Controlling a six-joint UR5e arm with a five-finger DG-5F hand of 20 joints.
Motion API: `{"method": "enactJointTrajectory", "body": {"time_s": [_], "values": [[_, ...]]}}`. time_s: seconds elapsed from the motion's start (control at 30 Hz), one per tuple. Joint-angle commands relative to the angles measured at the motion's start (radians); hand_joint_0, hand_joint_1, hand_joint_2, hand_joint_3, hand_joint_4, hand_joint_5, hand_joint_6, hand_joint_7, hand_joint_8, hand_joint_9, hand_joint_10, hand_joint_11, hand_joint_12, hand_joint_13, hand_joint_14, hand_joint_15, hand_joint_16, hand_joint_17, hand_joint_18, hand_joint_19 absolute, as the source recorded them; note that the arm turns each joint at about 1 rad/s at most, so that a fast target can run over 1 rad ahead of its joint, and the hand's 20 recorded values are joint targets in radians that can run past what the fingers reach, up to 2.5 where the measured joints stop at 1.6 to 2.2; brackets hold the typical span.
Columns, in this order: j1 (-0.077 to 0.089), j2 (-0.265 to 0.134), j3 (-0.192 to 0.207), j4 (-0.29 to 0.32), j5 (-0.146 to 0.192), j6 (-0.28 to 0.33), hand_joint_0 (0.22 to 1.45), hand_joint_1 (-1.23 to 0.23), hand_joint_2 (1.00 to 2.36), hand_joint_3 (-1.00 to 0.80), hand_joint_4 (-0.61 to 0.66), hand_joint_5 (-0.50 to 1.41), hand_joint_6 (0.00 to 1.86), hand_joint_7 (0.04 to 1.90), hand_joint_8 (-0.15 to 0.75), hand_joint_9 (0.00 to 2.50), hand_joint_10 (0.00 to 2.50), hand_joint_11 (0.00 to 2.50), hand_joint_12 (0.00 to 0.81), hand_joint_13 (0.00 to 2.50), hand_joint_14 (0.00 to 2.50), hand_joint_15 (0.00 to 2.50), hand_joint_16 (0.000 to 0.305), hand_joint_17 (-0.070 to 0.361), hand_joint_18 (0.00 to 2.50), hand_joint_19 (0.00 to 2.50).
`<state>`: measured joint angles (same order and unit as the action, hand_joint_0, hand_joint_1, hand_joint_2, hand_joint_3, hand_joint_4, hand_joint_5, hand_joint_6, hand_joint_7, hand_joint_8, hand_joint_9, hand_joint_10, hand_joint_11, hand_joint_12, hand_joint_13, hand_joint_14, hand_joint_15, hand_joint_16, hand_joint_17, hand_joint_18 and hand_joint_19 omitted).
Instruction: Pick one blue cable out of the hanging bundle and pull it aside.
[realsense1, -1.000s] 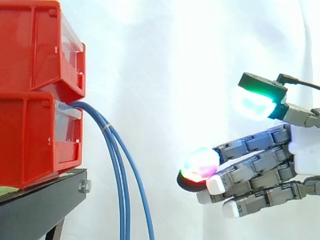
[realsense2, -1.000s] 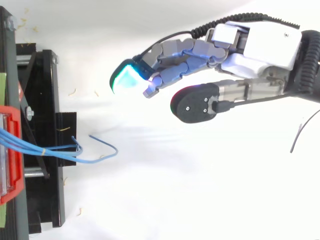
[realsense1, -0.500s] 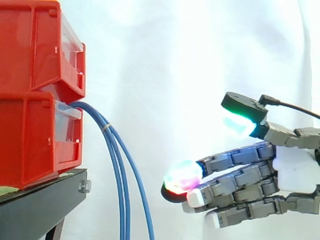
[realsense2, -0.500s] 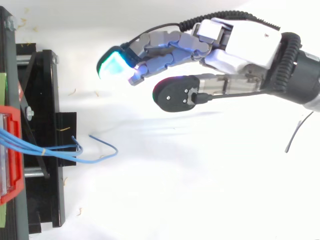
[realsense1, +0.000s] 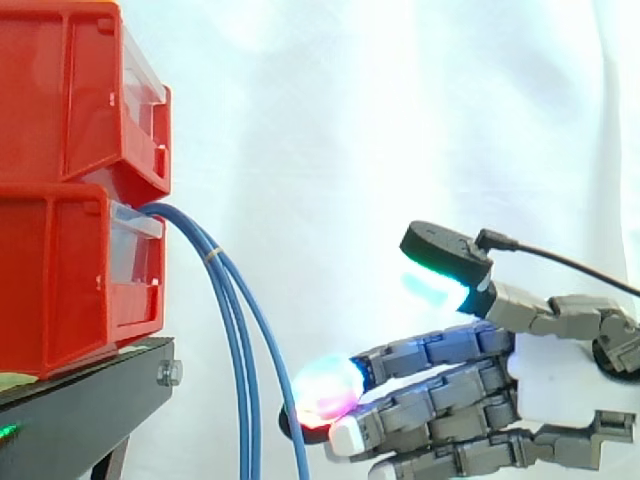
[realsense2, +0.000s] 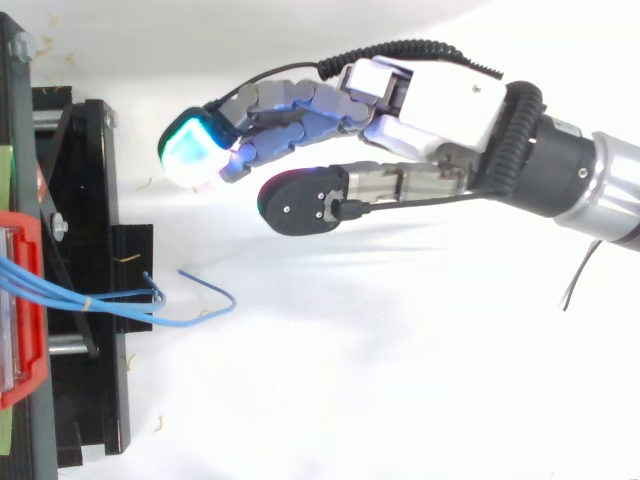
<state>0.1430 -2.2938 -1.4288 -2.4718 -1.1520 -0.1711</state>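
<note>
Hand (realsense2: 437, 98) nearer (smooth blue cables (realsense1: 240, 370))

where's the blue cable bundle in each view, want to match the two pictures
Side view: the blue cable bundle leaves the lower red bin at left and hangs down to the bottom edge, left of centre.
Top view: the bundle runs rightward from the left edge at mid height, its ends curling free.
Shared landmark: the red bin it comes out of, at the left in both views.

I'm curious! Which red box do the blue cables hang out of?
The lower red bin, under the upper one; blue cables leave over its front.
</note>
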Motion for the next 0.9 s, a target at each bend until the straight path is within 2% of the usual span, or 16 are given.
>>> {"method": "enactJointTrajectory", "body": {"time_s": [0.0, 0.1, 0.2, 0.47, 0.67, 0.77, 0.8, 0.87], "values": [[0.001, -0.049, 0.036, 0.014, -0.005, 0.01, 0.52, -0.44, 1.0, -0.5, 0.32, -0.21, 0.5, 0.74, 0.306, 0.36, 0.0, 0.11, 0.377, 0.28, 0.0, 0.12, 0.059, 0.134, 0.38, 0.31], [0.001, -0.088, 0.08, 0.01, -0.022, 0.035, 0.52, -0.44, 1.0, -0.5, 0.32, -0.21, 0.5, 0.74, 0.306, 0.36, 0.0, 0.1, 0.377, 0.28, 0.0, 0.12, 0.059, 0.133, 0.39, 0.3], [0.004, -0.104, 0.106, 0.016, -0.04, 0.044, 0.52, -0.44, 1.0, -0.5, 0.32, -0.21, 0.5, 0.74, 0.306, 0.36, 0.0, 0.1, 0.377, 0.28, 0.0, 0.13, 0.059, 0.134, 0.39, 0.3], [0.017, -0.105, 0.106, 0.02, -0.043, 0.025, 0.52, -0.44, 1.0, -0.5, 0.32, -0.21, 0.5, 0.74, 0.306, 0.37, 0.0, 0.1, 0.376, 0.29, 0.0, 0.13, 0.06, 0.134, 0.4, 0.31], [0.036, -0.107, 0.106, 0.05, -0.037, -0.022, 0.52, -0.44, 1.0, -0.5, 0.32, -0.21, 0.5, 0.74, 0.307, 0.38, 0.0, 0.1, 0.376, 0.29, 0.0, 0.13, 0.059, 0.133, 0.4, 0.31], [0.04, -0.142, 0.116, 0.065, -0.037, -0.018, 0.52, -0.44, 1.0, -0.5, 0.32, -0.21, 0.5, 0.74, 0.308, 0.38, 0.0, 0.11, 0.376, 0.3, 0.0, 0.13, 0.059, 0.133, 0.4, 0.31], [0.041, -0.159, 0.134, 0.07, -0.04, -0.007, 0.52, -0.44, 1.0, -0.5, 0.33, -0.21, 0.5, 0.74, 0.308, 0.38, 0.0, 0.1, 0.376, 0.3, 0.0, 0.13, 0.059, 0.133, 0.4, 0.31], [0.041, -0.168, 0.143, 0.077, -0.037, 0.016, 0.52, -0.44, 1.0, -0.5, 0.32, -0.21, 0.5, 0.74, 0.308, 0.38, 0.0, 0.1, 0.375, 0.3, 0.0, 0.13, 0.059, 0.133, 0.4, 0.31]]}}
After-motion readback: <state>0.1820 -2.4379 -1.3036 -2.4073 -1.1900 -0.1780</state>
